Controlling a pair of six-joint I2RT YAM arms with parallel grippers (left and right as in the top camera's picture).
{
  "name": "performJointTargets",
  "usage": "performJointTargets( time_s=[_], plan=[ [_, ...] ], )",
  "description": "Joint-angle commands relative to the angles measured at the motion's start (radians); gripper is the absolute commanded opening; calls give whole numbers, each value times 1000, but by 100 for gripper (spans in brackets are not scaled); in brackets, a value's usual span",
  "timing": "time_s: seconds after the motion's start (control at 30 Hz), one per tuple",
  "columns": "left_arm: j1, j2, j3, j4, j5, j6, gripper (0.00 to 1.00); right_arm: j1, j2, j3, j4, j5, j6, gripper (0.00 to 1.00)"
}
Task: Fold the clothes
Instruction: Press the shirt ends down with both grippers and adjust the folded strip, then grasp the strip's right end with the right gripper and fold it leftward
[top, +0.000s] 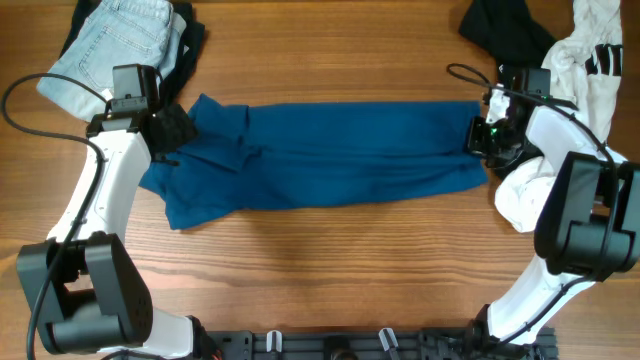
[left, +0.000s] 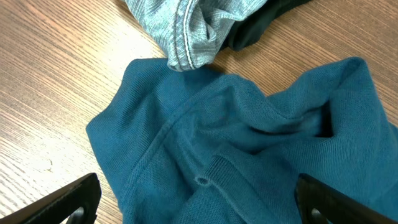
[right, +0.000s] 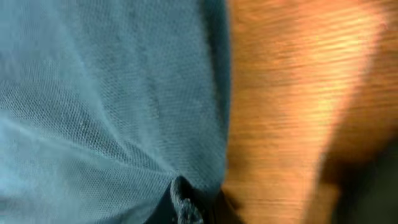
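Observation:
The clothes' biggest piece, a deep-blue shirt (top: 330, 155), lies as a long band across the middle of the table. My left gripper (top: 168, 130) hovers over its crumpled left end, open. In the left wrist view the black fingertips (left: 68, 202) stand wide apart on either side of the blue shirt (left: 236, 143), and the left gripper (left: 199, 214) holds nothing. My right gripper (top: 482, 136) is at the shirt's right end, shut on the edge. In the right wrist view the blue fabric (right: 106, 93) bunches into the pinch at the right gripper (right: 183, 205).
Light denim jeans (top: 120, 40) over a black garment (top: 192, 45) lie at the back left, close to the left gripper; the jeans (left: 186, 31) also show in the left wrist view. At the back right are a black garment (top: 505, 30) and a white black-marked one (top: 590, 55).

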Motion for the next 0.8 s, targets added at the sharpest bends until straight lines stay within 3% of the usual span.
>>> performJointTargets(
  time_s=[0.0, 0.17, 0.33, 0.77],
  plan=[
    [6, -2, 18, 3, -35, 20, 100, -59, 11, 140, -93, -11, 21, 4],
    [22, -2, 18, 3, -55, 20, 100, -97, 10, 357, -322, -9, -33, 4],
    [54, -2, 18, -1, -55, 24, 100, -71, 10, 468, -445, 8, -49, 4],
    [76, -2, 18, -20, -53, 27, 100, 268, 10, 475, -476, 8, -2, 4]
  ],
)
